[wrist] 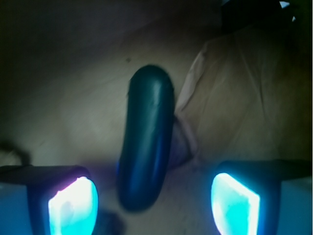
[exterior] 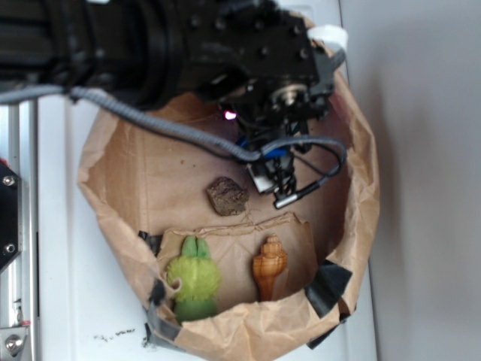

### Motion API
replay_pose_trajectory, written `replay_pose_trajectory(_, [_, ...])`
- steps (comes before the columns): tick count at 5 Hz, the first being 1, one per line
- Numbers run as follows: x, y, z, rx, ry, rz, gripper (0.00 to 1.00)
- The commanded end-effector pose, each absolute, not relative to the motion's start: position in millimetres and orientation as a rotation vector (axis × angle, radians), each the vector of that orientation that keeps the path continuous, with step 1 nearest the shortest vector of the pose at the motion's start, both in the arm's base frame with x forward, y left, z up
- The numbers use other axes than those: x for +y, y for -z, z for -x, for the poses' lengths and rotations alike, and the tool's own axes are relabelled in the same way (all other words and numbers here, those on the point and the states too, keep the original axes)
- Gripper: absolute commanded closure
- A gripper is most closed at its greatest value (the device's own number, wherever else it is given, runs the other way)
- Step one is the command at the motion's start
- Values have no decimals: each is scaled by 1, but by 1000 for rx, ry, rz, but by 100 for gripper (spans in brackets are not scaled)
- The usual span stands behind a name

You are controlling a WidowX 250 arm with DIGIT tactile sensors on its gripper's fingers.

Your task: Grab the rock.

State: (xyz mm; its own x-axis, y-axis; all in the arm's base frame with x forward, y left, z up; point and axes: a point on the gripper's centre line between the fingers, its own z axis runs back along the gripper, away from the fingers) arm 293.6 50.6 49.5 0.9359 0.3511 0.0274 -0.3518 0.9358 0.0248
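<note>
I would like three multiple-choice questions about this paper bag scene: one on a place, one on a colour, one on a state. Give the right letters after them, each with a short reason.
1. Where does the rock lie in the exterior view?
A. On the brown paper, above the seashell and the green plush
B. On top of the plush
C. Outside the bag

2. What colour is the smooth long thing between the fingers in the wrist view?
A. Orange
B. Dark green
C. White

3. How is the gripper?
A. Shut on the rock
B. Shut on the seashell
C. Open

Answers:
1 A: the rock sits alone on the paper, apart from both toys.
2 B: its glossy skin is dark green.
3 C: the two lit fingers stand wide apart, clamping nothing.
</note>
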Motion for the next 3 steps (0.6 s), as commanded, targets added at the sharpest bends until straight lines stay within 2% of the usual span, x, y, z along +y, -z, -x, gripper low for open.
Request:
replay_pose_trajectory(1, [63,-48,-287,-45,-345,-57,28])
replay_pose_trajectory(2, [56,-71,-287,-97,-312,9,0])
replay_pose_trajectory(3, [44,-103,-259,-141,-289,84,0])
